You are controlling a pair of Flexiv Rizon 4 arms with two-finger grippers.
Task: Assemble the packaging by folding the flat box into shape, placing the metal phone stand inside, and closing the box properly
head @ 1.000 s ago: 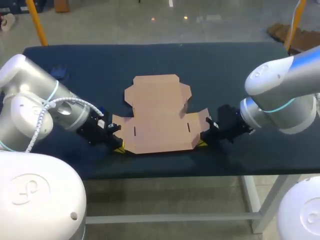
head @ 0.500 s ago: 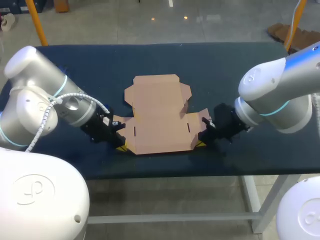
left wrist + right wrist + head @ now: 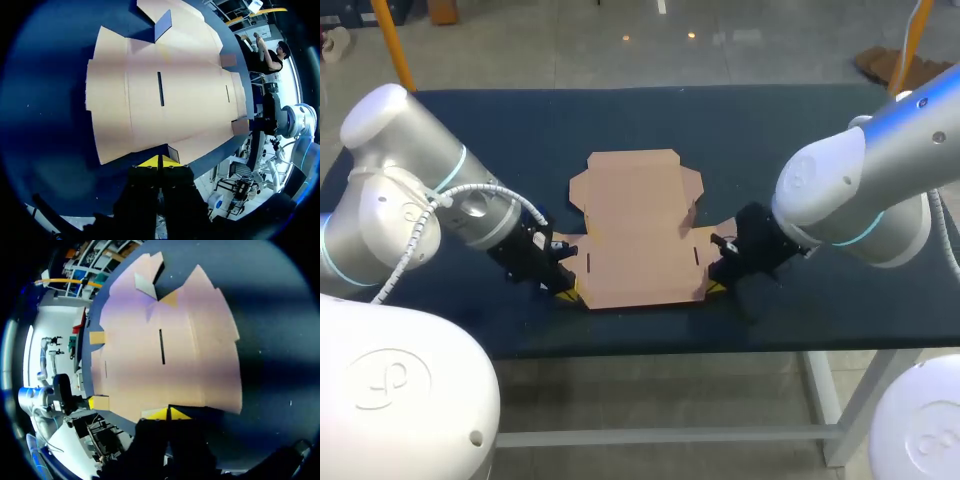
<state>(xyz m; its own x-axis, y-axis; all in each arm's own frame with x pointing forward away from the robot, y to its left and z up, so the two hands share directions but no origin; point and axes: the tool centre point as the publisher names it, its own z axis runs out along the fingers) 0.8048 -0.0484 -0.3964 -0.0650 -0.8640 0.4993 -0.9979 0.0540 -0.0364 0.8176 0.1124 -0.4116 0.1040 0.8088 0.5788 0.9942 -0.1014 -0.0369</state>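
The flat brown cardboard box (image 3: 638, 232) lies unfolded in the middle of the dark table (image 3: 790, 130). My left gripper (image 3: 563, 290) is shut, its yellow tips pressed against the box's front left corner. My right gripper (image 3: 717, 287) is also shut, at the front right corner. In the left wrist view the joined tips (image 3: 159, 161) touch the cardboard (image 3: 165, 95) at its near edge, beside a small raised tab (image 3: 173, 152). The right wrist view has its gripper (image 3: 167, 413) meeting the sheet (image 3: 170, 350) the same way. Neither holds anything. No phone stand is in view.
The table's front edge (image 3: 650, 345) runs just in front of both grippers. Bare dark cloth lies to either side of the box and beyond its far flap (image 3: 632, 160).
Both arms have slid inward toward the box's front corners. The two side flaps look narrower, pushed in or up by the tips. The grippers have stayed shut.
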